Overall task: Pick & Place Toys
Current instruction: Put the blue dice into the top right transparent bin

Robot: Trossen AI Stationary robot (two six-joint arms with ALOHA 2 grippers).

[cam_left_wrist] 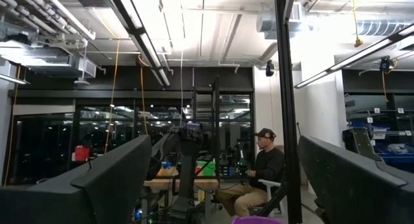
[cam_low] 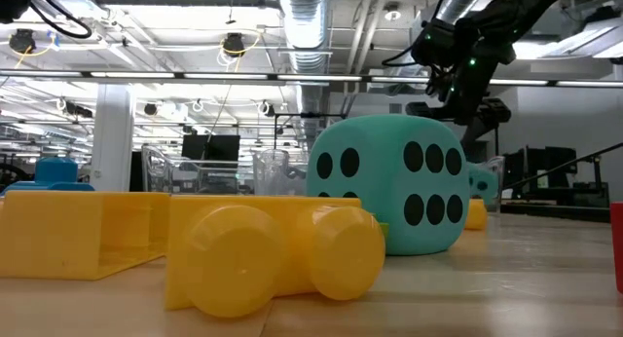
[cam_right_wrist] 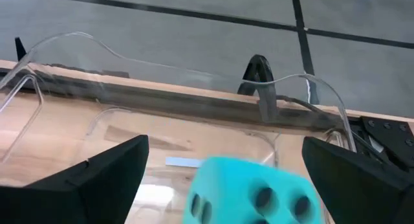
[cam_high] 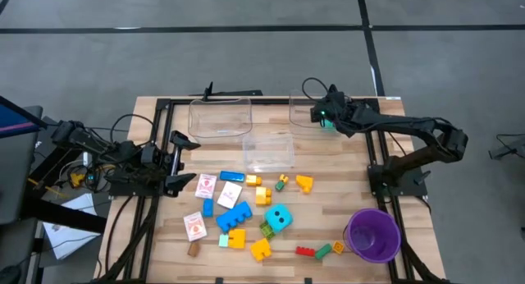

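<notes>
A: Where is the right gripper (cam_high: pixel 321 116)?

B: In the upper right of the high view, over the right bin (cam_high: pixel 305 112). Its fingers are spread wide. A turquoise die (cam_right_wrist: pixel 255 193) sits between them, inside the bin (cam_right_wrist: pixel 194 140). I cannot tell if the fingers touch it.

A: So it is letting go?

B: I think so. To do it well, the fingers should stay wide and the arm should go straight up. Then the fingers won't bump the die or the thin bin wall.

A: And the left gripper (cam_high: pixel 175 162)?

B: It waits at the left edge of the table, middle left of the high view. Its fingers are spread too, with nothing in them.

A: What toys are left?

B: Lots. A second die (cam_high: pixel 279 217) lies in the lower middle. Near it are a blue brick (cam_high: pixel 234 216), yellow bricks, and card packs (cam_high: pixel 206 185) toward the left. A purple cup (cam_high: pixel 373 234) stands at the lower right.

A: What is the table like?

B: A wood table (cam_high: pixel 344 169) with a black frame. Two more clear bins are there, one at the upper middle (cam_high: pixel 219 116) and one just below it (cam_high: pixel 268 150).

A: And the room?

B: The floor is grey with dark lines. The left wrist view shows ceiling lights, pipes and dark windows. A person (cam_left_wrist: pixel 257 179) sits far off at a desk.
</notes>
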